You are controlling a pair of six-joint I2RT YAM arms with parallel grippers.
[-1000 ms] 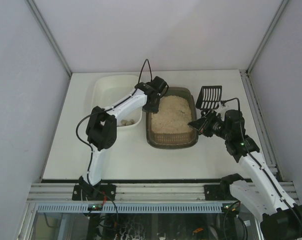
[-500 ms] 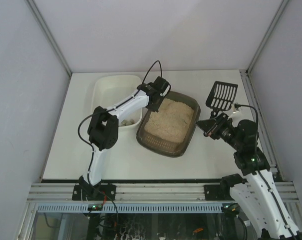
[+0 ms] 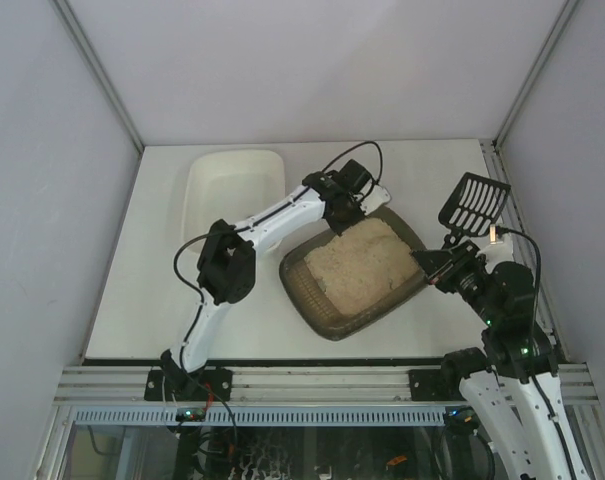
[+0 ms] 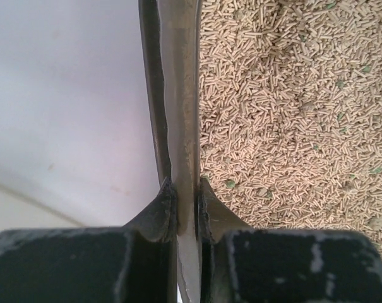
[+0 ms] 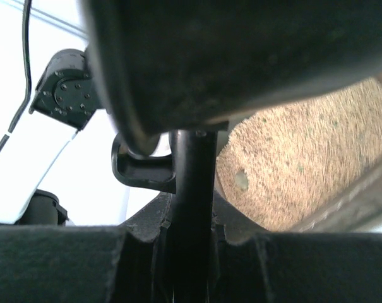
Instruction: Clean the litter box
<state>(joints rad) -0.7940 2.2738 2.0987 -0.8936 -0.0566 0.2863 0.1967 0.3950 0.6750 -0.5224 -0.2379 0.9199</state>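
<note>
Since a second ago the litter box (image 3: 304,303) had swung round and slid to the right, so it lay diagonally near the middle of the worktop (image 3: 152,280), its left corner still close to the white tray (image 3: 190,200) it had sat beside. The scoop (image 3: 475,203) had also travelled right and now hung over the right edge of the worktop.

I saw a dark grey-brown plastic tray with rounded corners and a wide, smooth rim (image 4: 178,95). It held beige litter (image 4: 292,113) made of short, stubby pellets with a few greenish flecks. From the right wrist camera I made out one pale lump (image 5: 241,180) on the surface (too blurred to say more).

The left pincer (image 4: 184,189) was pressed together on the rim, one finger outside the wall and one over the litter. The right pincer (image 5: 191,218) was pinching the scoop's straight black handle, and the flat, slotted black head stood up beyond it.

I counted one litter box, one white tray (smooth plastic with rounded corners), one scoop and two arms.
</note>
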